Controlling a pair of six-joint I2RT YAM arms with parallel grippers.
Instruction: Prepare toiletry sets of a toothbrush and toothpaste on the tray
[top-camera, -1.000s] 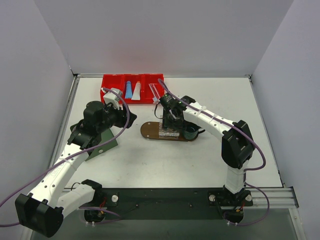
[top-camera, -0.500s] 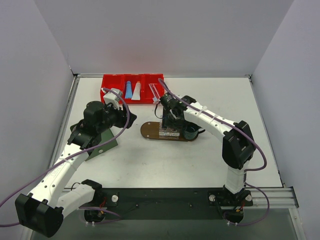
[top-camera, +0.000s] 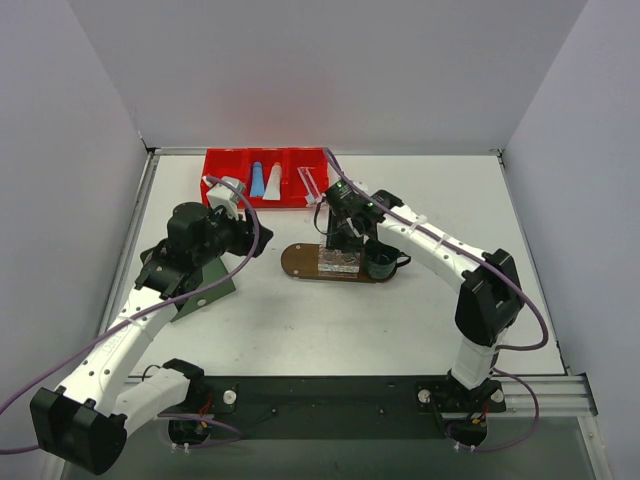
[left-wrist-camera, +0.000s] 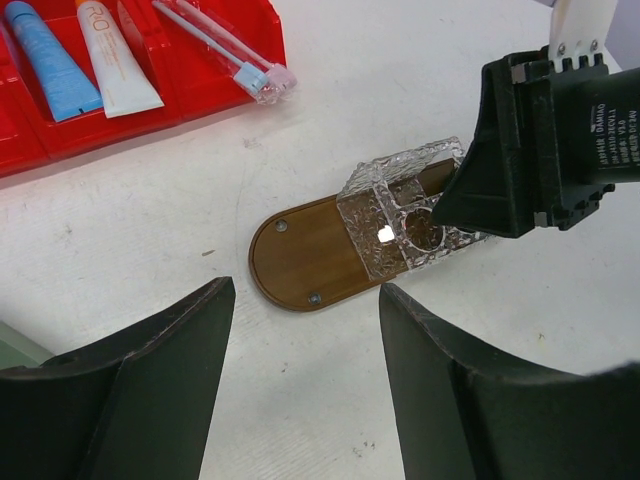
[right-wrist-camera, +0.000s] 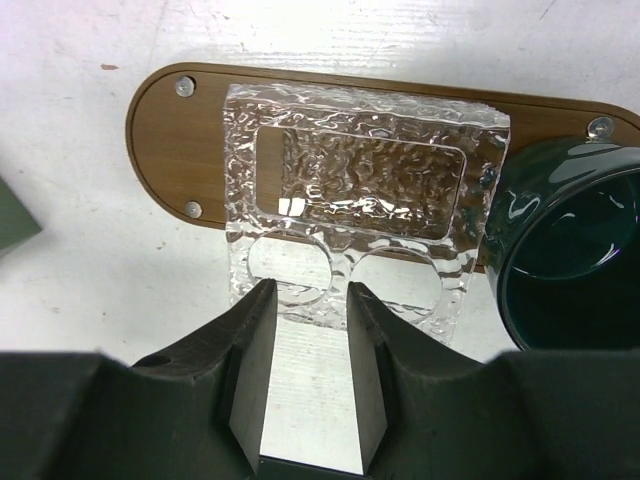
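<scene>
The brown oval tray (top-camera: 300, 260) (left-wrist-camera: 300, 255) (right-wrist-camera: 170, 140) lies mid-table with a clear textured holder (top-camera: 339, 263) (left-wrist-camera: 400, 215) (right-wrist-camera: 360, 170) and a dark green cup (top-camera: 381, 267) (right-wrist-camera: 570, 260) on it. A blue toothpaste tube (top-camera: 257, 179) (left-wrist-camera: 48, 60), a white one (top-camera: 273, 182) (left-wrist-camera: 115, 62) and the toothbrushes (top-camera: 311, 181) (left-wrist-camera: 225, 50) lie in the red bin (top-camera: 222, 165). My right gripper (top-camera: 345, 230) (right-wrist-camera: 308, 300) hangs over the holder's near edge, open, with nothing between its fingers. My left gripper (top-camera: 258, 238) (left-wrist-camera: 305, 300) is open and empty, left of the tray.
A dark green box (top-camera: 195, 288) (right-wrist-camera: 15, 215) sits under my left arm. Grey walls close in the table on three sides. My right gripper's black body (left-wrist-camera: 540, 150) shows over the tray's far end in the left wrist view.
My right gripper has risen slightly above the tray, and that arm's elbow has swung right. The left arm has not moved.
</scene>
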